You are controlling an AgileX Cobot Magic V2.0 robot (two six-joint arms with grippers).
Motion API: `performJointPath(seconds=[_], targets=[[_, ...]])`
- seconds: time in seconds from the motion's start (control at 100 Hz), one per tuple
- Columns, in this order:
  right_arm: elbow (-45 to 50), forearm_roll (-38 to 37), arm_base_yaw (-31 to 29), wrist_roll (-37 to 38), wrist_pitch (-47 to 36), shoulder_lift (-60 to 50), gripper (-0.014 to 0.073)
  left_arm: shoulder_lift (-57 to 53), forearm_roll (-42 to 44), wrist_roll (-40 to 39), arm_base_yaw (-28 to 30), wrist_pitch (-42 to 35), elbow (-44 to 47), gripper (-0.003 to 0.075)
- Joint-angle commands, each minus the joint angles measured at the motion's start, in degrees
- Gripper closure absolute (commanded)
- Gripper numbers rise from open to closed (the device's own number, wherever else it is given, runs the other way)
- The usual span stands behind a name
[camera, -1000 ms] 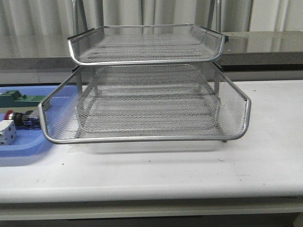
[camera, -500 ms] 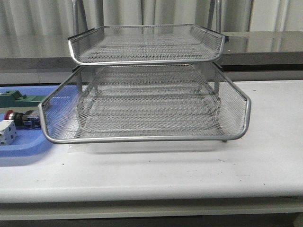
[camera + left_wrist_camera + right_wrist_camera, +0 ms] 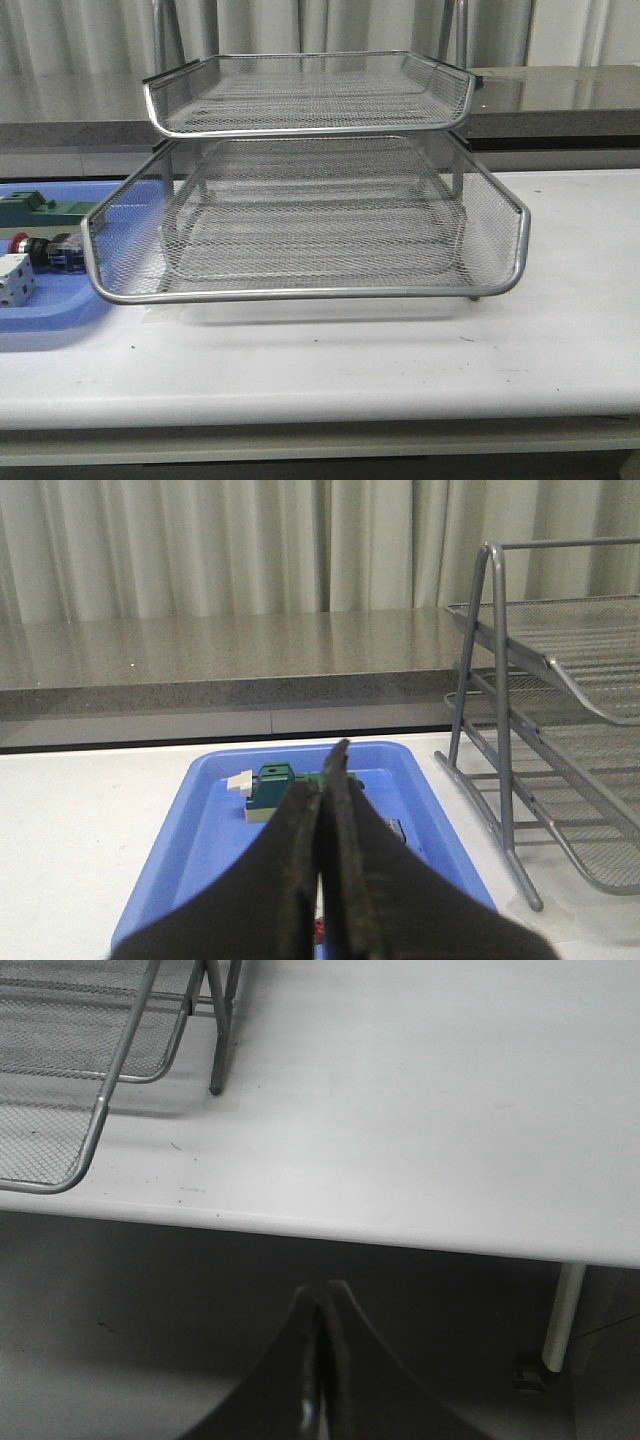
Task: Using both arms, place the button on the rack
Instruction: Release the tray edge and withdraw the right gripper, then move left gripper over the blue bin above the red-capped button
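At the table's left end: we see the button (image 3: 45,250) lying on its side in the blue tray (image 3: 50,310), red head toward the left edge of the front view, blue rear block toward the rack (image 3: 300,215).
Neighbours: a white block (image 3: 14,278) sits just in front of it and a green block (image 3: 35,208) lies behind it, both close.
Left tool (image 3: 325,780): its 2 fingers are pressed together, holding nothing, hovering over the near end of the blue tray.
Right tool (image 3: 320,1360): also pressed together and empty, hanging above and off the table (image 3: 450,1110) edge, apart from the rack's leg.
Handling: we judge the button light, rigid and hard; its round barrel may roll or slip.
Grip: we would pinch across the black barrel or the squarer blue block, not the domed head.
Risk: the white block crowds 1 side, so fingers must spread narrowly.
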Motion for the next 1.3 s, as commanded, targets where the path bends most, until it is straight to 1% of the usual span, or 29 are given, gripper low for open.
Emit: performJointPath(seconds=[0.0,0.07,0.14,0.29,0.38,0.43,0.5,0.62,0.71,0.79,0.9,1.08,1.14,1.21,1.26,1.29], targets=[[-1.9,-0.6,0.0,0.0,-3.1,0.3,0.0664,-1.8,-2.6,-0.5,0.2,-5.5,1.0,0.0741],[-1.9,-0.6,0.0,0.0,-3.1,0.3,0.0664,-1.5,-7.1,-0.5,0.2,-3.8,-0.7,0.0741],[-1.9,-0.6,0.0,0.0,-3.1,0.3,0.0664,-0.4,-9.4,-0.5,0.2,-0.6,-3.4,0.0741],[-1.9,-0.6,0.0,0.0,-3.1,0.3,0.0664,5.4,-9.7,-0.5,0.2,7.3,-11.2,0.0741],[-1.9,-0.6,0.0,0.0,-3.1,0.3,0.0664,11.2,-9.7,-0.5,0.2,12.2,-17.4,0.0741],[-1.9,-0.6,0.0,0.0,-3.1,0.3,0.0664,14.8,-9.5,-0.4,0.2,16.6,-21.3,0.0741],[-1.9,-0.6,0.0,0.0,-3.1,0.3,0.0664,20.5,-7.6,0.2,0.2,20.8,-26.9,0.0741],[-1.9,-0.6,0.0,0.0,-3.1,0.3,0.0664,31.2,-5.8,2.7,0.2,27.1,-36.4,0.0741],[-1.9,-0.6,0.0,0.0,-3.1,0.3,0.0664,37.9,-5.8,2.8,0.2,31.4,-42.1,0.0741],[-1.9,-0.6,0.0,0.0,-3.1,0.3,0.0664,44.1,-5.6,3.3,0.2,34.0,-47.0,0.0741],[-1.9,-0.6,0.0,0.0,-3.1,0.3,0.0664,50.9,-5.5,6.9,0.2,36.2,-52.2,0.0741],[-1.9,-0.6,0.0,0.0,-3.0,0.3,0.0664,60.8,-5.4,11.6,0.2,38.3,-57.4,0.074],[-1.9,-0.6,0.0,0.0,-3.0,0.3,0.0664,63.3,-5.4,11.8,0.2,39.5,-58.7,0.0738],[-1.9,-0.6,0.0,0.0,-3.0,0.3,0.0664,65.4,-5.4,12.3,0.2,40.4,-59.5,0.0702],[-1.9,-0.6,0.0,0.0,-3.0,0.3,0.0664,66.3,-5.5,13.9,0.2,41.0,-59.6,0.0636],[-1.9,-0.6,0.0,0.0,-3.0,0.3,0.0664,66.6,-5.6,14.5,0.2,41.2,-59.7,0.0568]])
